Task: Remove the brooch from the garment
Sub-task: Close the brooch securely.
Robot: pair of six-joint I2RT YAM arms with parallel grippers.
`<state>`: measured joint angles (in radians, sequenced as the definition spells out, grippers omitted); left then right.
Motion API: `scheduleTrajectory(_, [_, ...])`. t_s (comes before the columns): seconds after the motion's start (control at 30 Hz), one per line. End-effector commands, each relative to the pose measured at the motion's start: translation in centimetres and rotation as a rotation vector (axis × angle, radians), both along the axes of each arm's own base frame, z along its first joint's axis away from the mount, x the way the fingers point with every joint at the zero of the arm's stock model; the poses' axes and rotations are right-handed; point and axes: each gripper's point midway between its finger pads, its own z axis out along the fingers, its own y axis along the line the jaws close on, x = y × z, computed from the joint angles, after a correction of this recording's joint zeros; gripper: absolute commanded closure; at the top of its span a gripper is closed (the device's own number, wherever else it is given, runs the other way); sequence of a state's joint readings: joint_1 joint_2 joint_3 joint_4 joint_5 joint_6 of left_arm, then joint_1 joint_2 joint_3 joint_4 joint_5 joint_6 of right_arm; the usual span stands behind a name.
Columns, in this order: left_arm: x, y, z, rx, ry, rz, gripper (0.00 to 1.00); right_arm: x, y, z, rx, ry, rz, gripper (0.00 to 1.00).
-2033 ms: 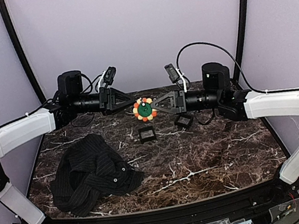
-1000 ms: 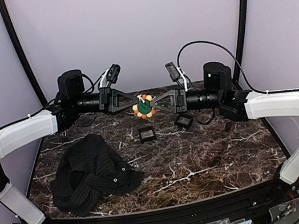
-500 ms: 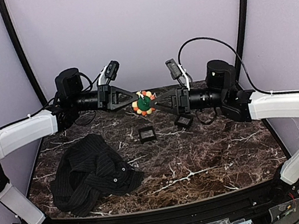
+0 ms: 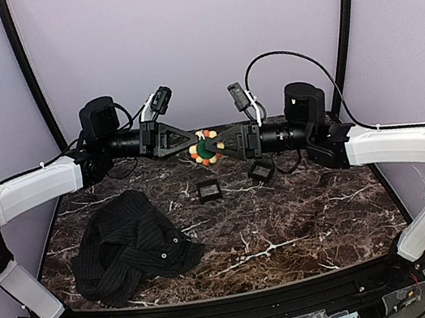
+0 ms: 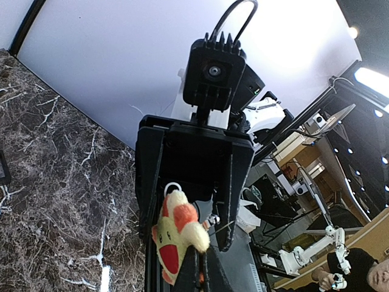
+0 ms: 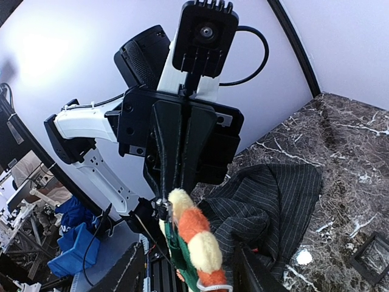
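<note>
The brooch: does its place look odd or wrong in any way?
Yes: the brooch hangs in mid-air, pinched by the left end effector, apart from the crumpled garment on the table.

The left arm (image 4: 32,189) and the right arm (image 4: 395,145) are each showing a white shell between black joints, with thin white ties cinching the shell ends. A black cable (image 4: 293,56) is looping above the right arm's round black motor housing (image 4: 304,103). Each wrist is carrying a ribbed black camera block (image 6: 203,36) on a white bracket. The left gripper (image 4: 196,143) and right gripper (image 4: 224,147) are showing black, tapering fingers.
</note>
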<state>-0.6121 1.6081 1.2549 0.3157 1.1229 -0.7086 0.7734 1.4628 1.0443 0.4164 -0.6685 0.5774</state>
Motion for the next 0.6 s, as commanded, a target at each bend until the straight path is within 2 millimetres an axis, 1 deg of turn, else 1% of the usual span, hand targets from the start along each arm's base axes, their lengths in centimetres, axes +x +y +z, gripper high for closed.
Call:
scheduleTrajectory(0.0, [-0.87, 0.13, 0.85, -0.022, -0.033, -0.024, 0.99, 0.28, 0.48, 0.53, 0.010, -0.012, -0.006, 0.53])
scheduleTrajectory(0.27, [-1.10, 0.12, 0.96, -0.024, -0.038, -0.030, 0.99, -0.16, 0.84, 0.64, 0.028, -0.002, 0.043, 0.65])
scheduleTrajectory(0.57, [-1.43, -0.07, 1.05, -0.027, -0.043, -0.049, 0.99, -0.29, 0.99, 0.81, 0.044, 0.014, 0.082, 0.74])
